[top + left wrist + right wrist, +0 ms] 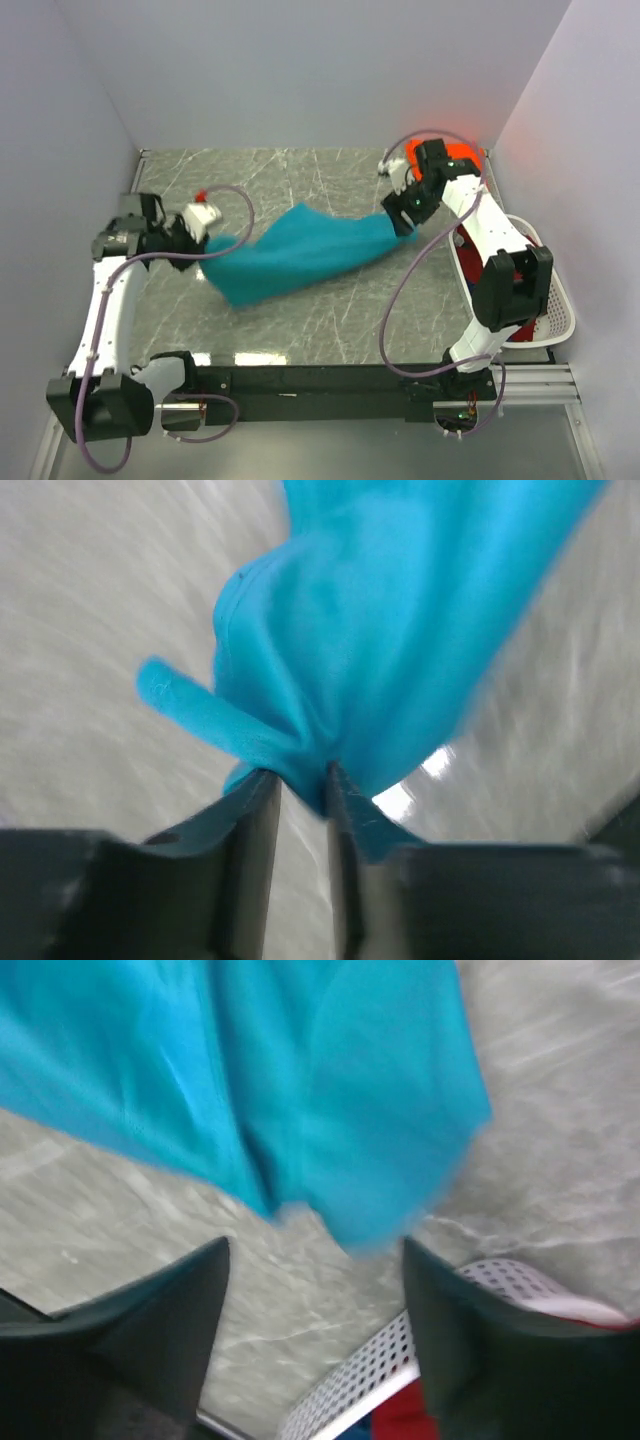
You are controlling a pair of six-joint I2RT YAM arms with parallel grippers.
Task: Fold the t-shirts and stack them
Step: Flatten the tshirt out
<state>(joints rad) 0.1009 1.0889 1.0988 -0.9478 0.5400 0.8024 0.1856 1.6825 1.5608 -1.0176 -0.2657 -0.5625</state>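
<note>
The teal t-shirt (pixel 300 250) is spread in the air in a diagonal band above the marble table (pixel 300 180), between my two grippers. At the shirt's left end my left gripper (pixel 205 240) has its jaws a narrow gap apart. In the left wrist view the bunched teal cloth (pixel 380 630) comes to a point at that gripper's (pixel 300 775) tips, and table shows between the fingers. My right gripper (pixel 400 215) is at the shirt's right end. In the right wrist view it (pixel 315 1245) stands wide open, with the teal cloth (pixel 300 1080) just beyond its tips. An orange t-shirt (pixel 455 152) sits at the back right.
A white perforated laundry basket (pixel 555 300) stands along the right edge, holding dark red cloth (pixel 520 330). Its rim (pixel 400 1380) shows under the right gripper, with red cloth (pixel 400 1415) inside. White walls close in the table at the left, back and right.
</note>
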